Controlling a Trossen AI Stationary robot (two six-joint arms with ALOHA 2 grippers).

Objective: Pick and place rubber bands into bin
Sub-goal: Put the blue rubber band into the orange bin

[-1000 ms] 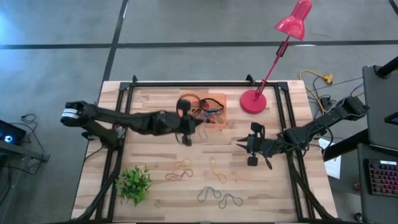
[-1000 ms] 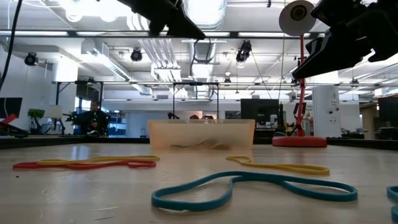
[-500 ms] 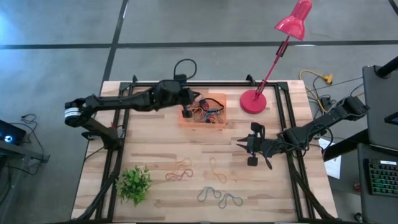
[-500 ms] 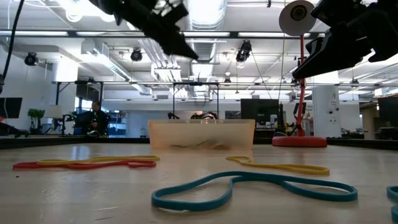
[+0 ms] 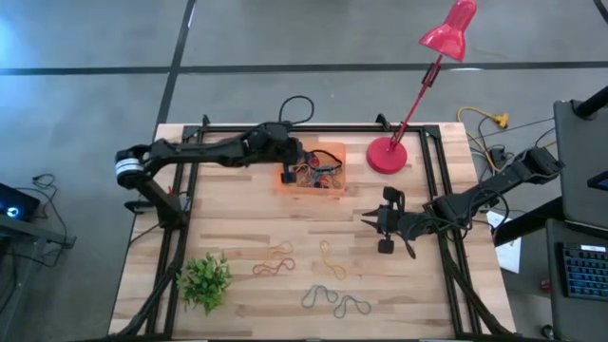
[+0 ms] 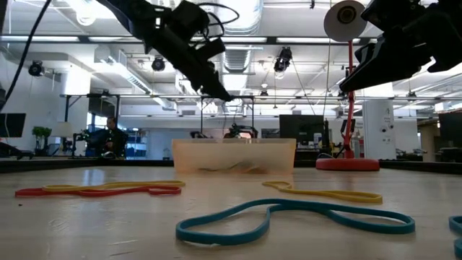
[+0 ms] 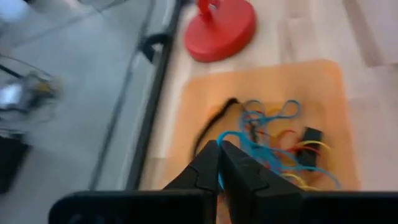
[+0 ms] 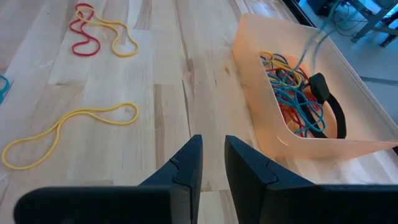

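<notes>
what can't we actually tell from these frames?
- Left gripper: shut over the bin; left wrist view blurred, a band between its tips can't be confirmed.
- Bin contents: low view, translucent wall blurs them.
- Bands near the plant: high view, too small to count.
- Right gripper: empty, beside the bin.

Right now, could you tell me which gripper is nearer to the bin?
The left gripper is nearer, at the bin's left edge; the right gripper waits off the bin's near right corner.
</notes>
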